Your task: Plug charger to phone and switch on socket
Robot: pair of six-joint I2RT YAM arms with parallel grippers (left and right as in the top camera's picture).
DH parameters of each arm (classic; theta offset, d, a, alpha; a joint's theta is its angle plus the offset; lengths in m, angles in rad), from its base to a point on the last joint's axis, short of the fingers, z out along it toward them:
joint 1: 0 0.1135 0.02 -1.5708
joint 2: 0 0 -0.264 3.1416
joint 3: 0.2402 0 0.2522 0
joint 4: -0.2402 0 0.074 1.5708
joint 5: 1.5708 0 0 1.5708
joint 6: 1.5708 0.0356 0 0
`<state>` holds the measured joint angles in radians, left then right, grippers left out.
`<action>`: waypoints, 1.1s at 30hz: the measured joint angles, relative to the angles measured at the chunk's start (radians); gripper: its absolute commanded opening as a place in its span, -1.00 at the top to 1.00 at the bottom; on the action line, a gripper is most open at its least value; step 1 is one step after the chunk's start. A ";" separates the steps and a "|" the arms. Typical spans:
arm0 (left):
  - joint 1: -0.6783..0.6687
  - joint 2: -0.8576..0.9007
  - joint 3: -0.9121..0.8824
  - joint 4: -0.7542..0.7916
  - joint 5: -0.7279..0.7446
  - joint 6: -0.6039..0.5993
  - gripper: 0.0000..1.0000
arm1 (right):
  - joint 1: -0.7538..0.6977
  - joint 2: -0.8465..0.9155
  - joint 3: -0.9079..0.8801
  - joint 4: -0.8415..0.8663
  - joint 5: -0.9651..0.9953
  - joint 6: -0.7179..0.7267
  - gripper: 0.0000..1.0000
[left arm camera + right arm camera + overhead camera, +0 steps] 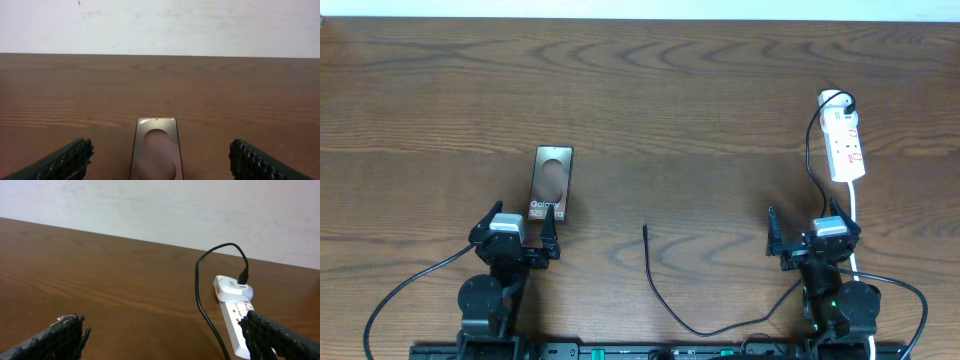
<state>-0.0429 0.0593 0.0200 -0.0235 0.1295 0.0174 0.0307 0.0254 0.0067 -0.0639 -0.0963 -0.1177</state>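
The phone (550, 183) lies flat on the table, left of centre, its "Galaxy" end toward me; in the left wrist view it (156, 150) lies between my fingers. My left gripper (520, 232) is open just short of it. The charger cable (665, 295) curls across the front of the table, its free plug tip (645, 229) pointing away, at centre. The socket (844, 145) lies at the right, with a white adapter plugged in at its far end (235, 287). My right gripper (807, 236) is open, just short of the socket (235, 325).
The thick white cord (855, 215) runs from the socket toward my right arm. The black cable (207, 310) loops from the adapter down past the socket's left side. A white wall (160, 25) stands beyond the table's far edge.
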 measured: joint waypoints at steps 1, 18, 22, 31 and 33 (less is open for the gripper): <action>0.000 0.000 0.000 0.000 0.000 -0.010 -0.79 | 0.000 0.000 0.000 0.000 0.000 0.000 -0.99; 0.001 0.014 0.122 -0.029 0.060 -0.073 -0.98 | 0.000 0.001 0.000 0.000 0.000 0.000 -0.98; 0.001 0.106 0.220 -0.050 0.060 -0.072 -0.98 | 0.000 0.001 0.000 0.000 0.000 0.000 -0.98; 0.001 0.721 0.657 -0.256 0.060 -0.069 -0.98 | 0.000 0.006 0.000 0.000 0.001 0.000 -0.99; 0.001 0.866 0.786 -0.348 0.060 -0.069 -0.98 | 0.000 0.006 0.000 0.000 0.002 0.000 -0.98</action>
<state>-0.0422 0.9249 0.8059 -0.3710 0.1890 -0.0517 0.0307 0.0311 0.0071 -0.0635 -0.0948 -0.1177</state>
